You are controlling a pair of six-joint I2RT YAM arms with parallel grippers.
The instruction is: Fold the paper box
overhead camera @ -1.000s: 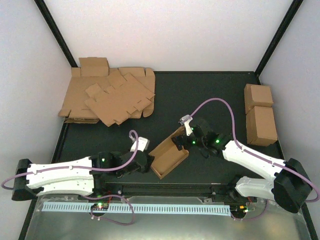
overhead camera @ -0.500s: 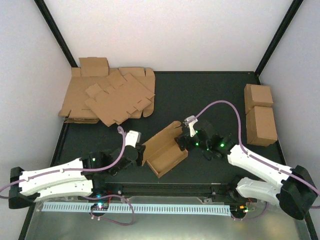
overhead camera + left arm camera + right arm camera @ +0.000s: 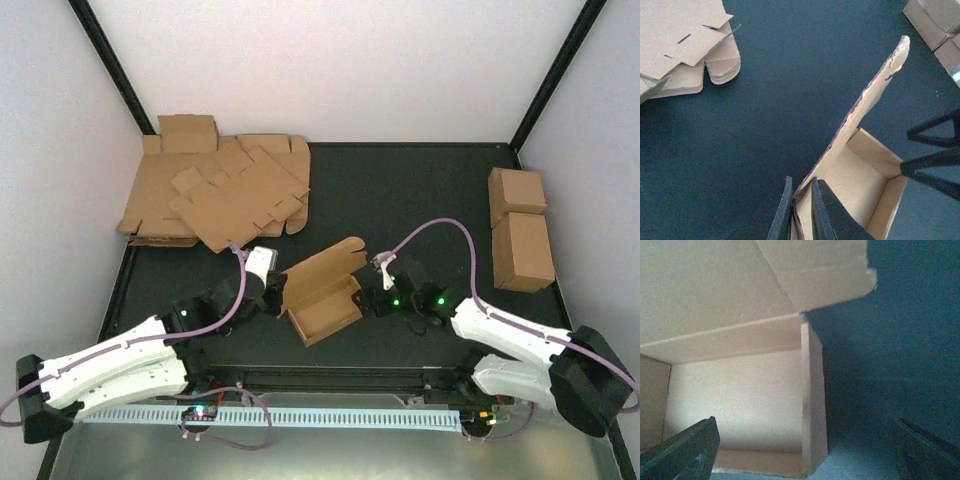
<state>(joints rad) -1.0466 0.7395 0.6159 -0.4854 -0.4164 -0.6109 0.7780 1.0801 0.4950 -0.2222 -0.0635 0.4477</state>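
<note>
The paper box (image 3: 325, 308) is a brown cardboard tray lying on the black mat, with its lid flap (image 3: 325, 263) standing up along the far side. My left gripper (image 3: 283, 297) is at its left end. In the left wrist view the gripper (image 3: 801, 202) is shut on the left end of the raised flap (image 3: 875, 90). My right gripper (image 3: 362, 297) stands open at the box's right end. In the right wrist view its fingers (image 3: 685, 450) straddle the end wall (image 3: 812, 400), one inside the tray and one outside, under the lid (image 3: 740, 280).
A heap of flat cardboard sheets (image 3: 215, 195) covers the back left of the mat. Two cardboard cuboids (image 3: 520, 225) stand against the right edge. Black frame posts rise at the back corners, and a metal rail runs along the near edge.
My left gripper has moved up to the box's left end and shut on its lid flap. The box has shifted left and turned, its lid standing higher. The right gripper has come down, still open.
</note>
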